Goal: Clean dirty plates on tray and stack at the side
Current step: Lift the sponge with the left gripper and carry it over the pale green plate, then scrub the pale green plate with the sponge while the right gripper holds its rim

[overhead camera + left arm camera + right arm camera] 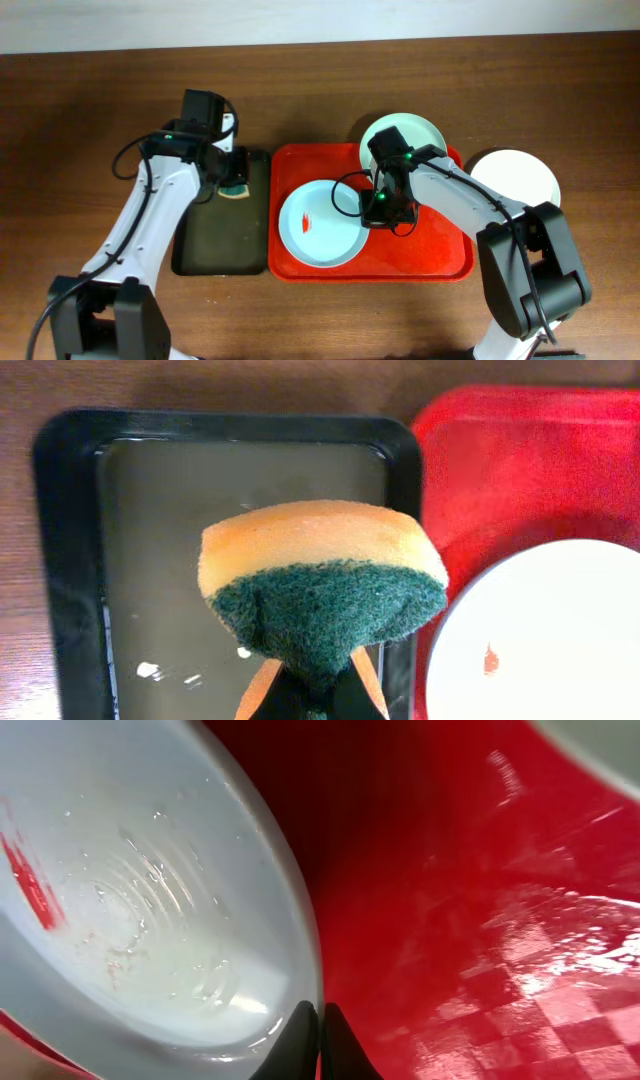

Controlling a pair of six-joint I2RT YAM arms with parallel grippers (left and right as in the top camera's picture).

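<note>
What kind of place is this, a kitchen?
Likely a robot practice table, not a real kitchen: two robot arms, a red tray with a smeared plate, and a sponge.

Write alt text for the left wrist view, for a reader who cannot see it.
The left gripper is shut on a sponge, orange foam over green scouring pad, held over a dark tray. To its right lies the red tray, carrying a pale plate with a small red smear.
</note>
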